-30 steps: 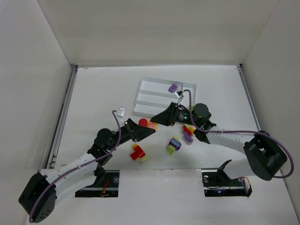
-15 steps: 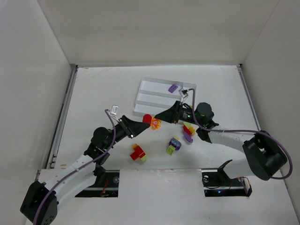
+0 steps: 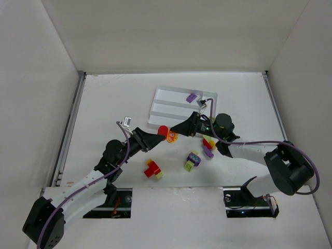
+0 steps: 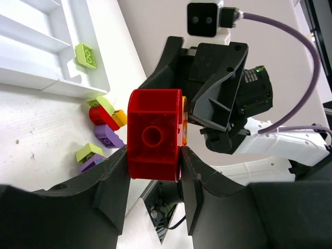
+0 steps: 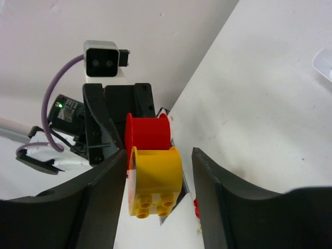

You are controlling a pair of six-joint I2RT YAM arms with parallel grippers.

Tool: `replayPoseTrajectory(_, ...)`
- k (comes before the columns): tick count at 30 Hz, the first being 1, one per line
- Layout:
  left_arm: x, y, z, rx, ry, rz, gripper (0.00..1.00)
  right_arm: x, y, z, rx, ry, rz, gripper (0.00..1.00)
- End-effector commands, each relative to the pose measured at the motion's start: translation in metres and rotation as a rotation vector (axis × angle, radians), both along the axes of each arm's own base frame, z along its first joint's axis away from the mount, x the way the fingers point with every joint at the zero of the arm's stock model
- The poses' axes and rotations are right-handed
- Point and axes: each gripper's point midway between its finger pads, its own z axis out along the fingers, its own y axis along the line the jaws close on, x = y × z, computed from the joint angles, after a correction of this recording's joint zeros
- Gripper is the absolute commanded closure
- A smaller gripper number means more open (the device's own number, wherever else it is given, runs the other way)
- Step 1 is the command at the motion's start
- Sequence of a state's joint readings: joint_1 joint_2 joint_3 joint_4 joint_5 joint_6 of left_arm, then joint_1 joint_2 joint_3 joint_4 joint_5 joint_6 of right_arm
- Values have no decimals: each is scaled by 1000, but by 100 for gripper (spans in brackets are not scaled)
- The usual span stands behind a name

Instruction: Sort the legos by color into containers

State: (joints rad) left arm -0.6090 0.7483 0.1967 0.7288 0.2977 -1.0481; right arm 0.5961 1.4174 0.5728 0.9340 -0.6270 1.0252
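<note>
A: Where's the red round brick (image 4: 154, 132)?
B: Pinched in our left hand (image 4: 154, 168) above the desk (image 3: 104, 104), stuck to a yellow brick (image 5: 154, 179) inside our right hand (image 5: 158, 155). We can't tell if that one grips.
A: Handling?
B: Probably light, stiff, slick. We squeeze the flat sides.

A robotics lab: white walled enclosure (image 3: 171, 36) around a white table (image 3: 111, 98)

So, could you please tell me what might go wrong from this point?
The rounded red plastic brick clamped in the left hand appears joined to the yellow plastic brick. The right hand straddles the yellow one with a gap at one finger, so a pull may slip off. The two hands also sit nose to nose, so their fingers could knock together and jolt a brick loose.
</note>
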Motion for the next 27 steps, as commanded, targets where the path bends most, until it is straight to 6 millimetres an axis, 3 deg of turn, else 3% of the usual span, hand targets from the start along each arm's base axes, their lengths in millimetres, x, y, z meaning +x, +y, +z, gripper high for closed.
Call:
replayPoseTrajectory(1, -3, 2, 38, -76, -123, 10, 78, -1, 4, 6, 15, -46, 6, 34)
replayPoseTrajectory(5, -1, 6, 42, -93, -127, 31, 81, 1, 5, 1, 9, -34, 5, 28)
replayPoseTrajectory(11, -1, 5, 40, -92, -117, 31, 82, -4, 7, 5, 22, -50, 22, 41)
replayPoseTrajectory(19, 2, 6, 39, -104, -114, 50, 83, -16, 19, 7, 58, -36, 96, 39)
replayPoseTrajectory(23, 3, 8, 41, -110, -116, 60, 84, -18, 18, 11, 78, -43, 100, 48)
replayPoseTrajectory(27, 10, 15, 45, -131, -115, 108, 87, -21, 17, 15, 92, -43, 108, 45)
